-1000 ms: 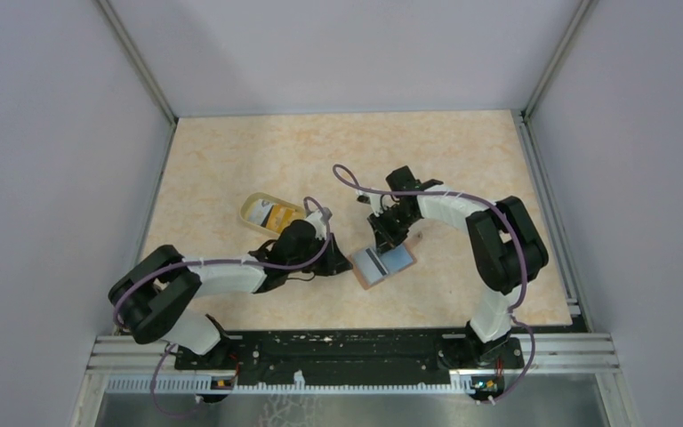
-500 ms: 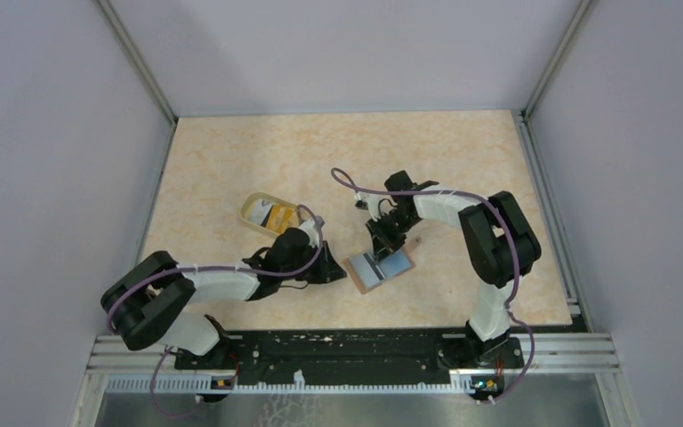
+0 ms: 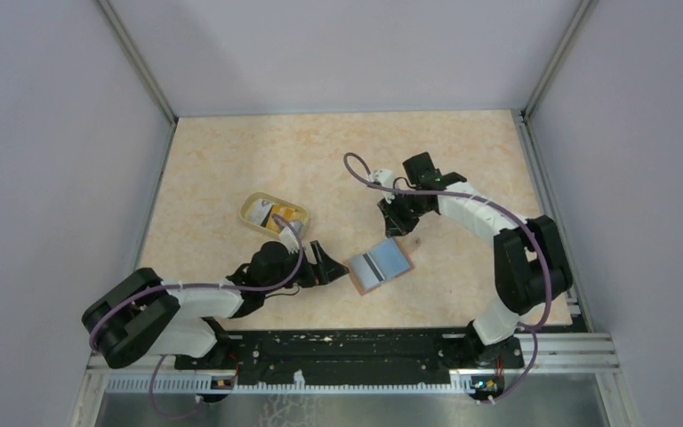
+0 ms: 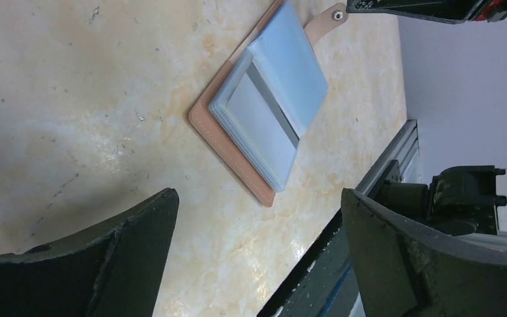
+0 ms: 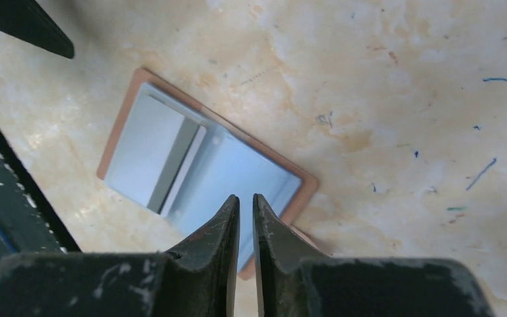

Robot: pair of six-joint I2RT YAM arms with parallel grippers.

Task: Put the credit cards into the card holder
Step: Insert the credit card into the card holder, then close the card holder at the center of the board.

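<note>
Reddish-brown card holder (image 3: 381, 269) lies open, blue lining up, toward the desk's (image 3: 320, 151) near edge, presumably to receive cards. Left tool (image 3: 325, 265), just beside it, gapes wide and empty. Right tool (image 5: 245, 201) beyond hovers nearly closed, gripping nothing. Credit cards (image 3: 280, 217) sit farther back in a cup (image 3: 247, 212).

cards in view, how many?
3: grey card in the holder; white card and orange card in the cup. More may hide beneath.

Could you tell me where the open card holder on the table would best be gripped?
Probably its snap tab, approached from the far right: the card holder lies open and flat, offering little edge elsewhere, while the tab juts past its corner.
</note>
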